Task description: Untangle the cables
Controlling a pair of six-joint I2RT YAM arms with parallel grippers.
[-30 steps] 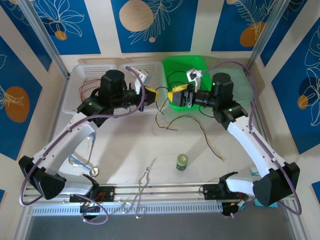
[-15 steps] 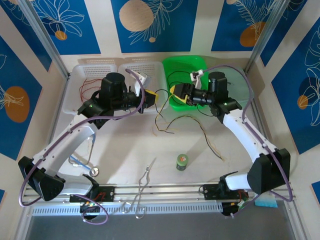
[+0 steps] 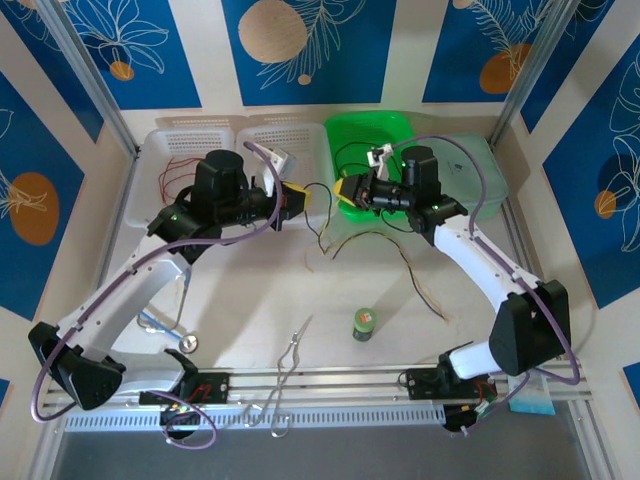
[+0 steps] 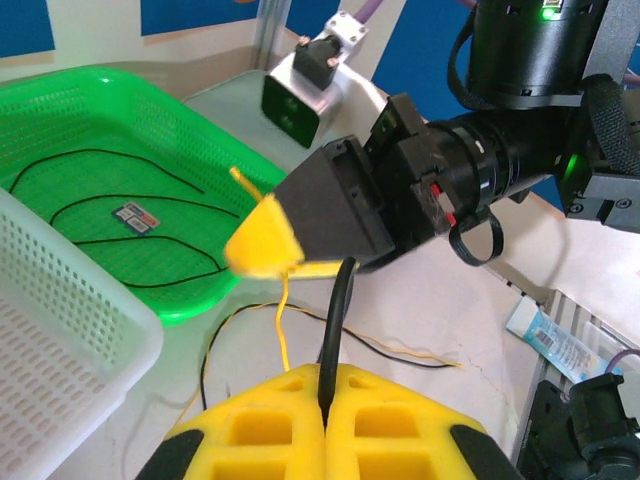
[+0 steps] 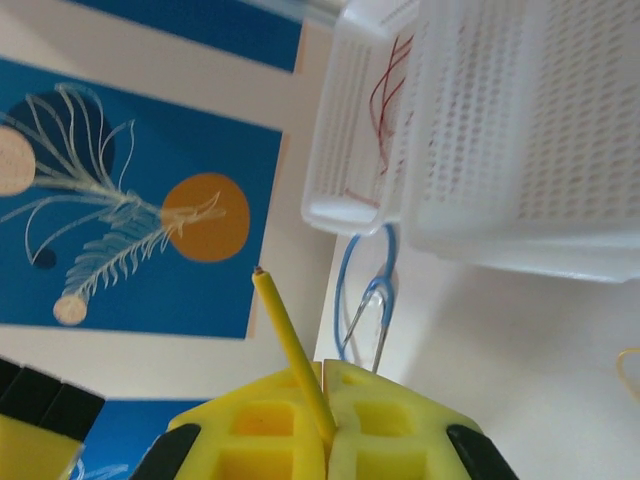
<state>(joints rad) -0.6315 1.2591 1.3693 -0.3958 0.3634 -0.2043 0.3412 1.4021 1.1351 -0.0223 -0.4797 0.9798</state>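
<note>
Left fingers (image 4: 290, 390) pinch a black cable (image 4: 338, 300), right fingers (image 5: 375, 388) a yellow cable (image 5: 290, 350), facing each other beside the green basket (image 3: 400, 122); strands (image 3: 352, 240) trail onto the tabletop (image 3: 250, 290). Pulling apart could cinch the snarl or slip a wire free.

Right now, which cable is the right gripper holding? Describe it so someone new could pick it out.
Find the green basket at the back of the table; the right gripper is shut over its near-left corner. Pinched in it is the yellow cable, a single thin strand. The left gripper next to it pinches a black cable instead.
</note>
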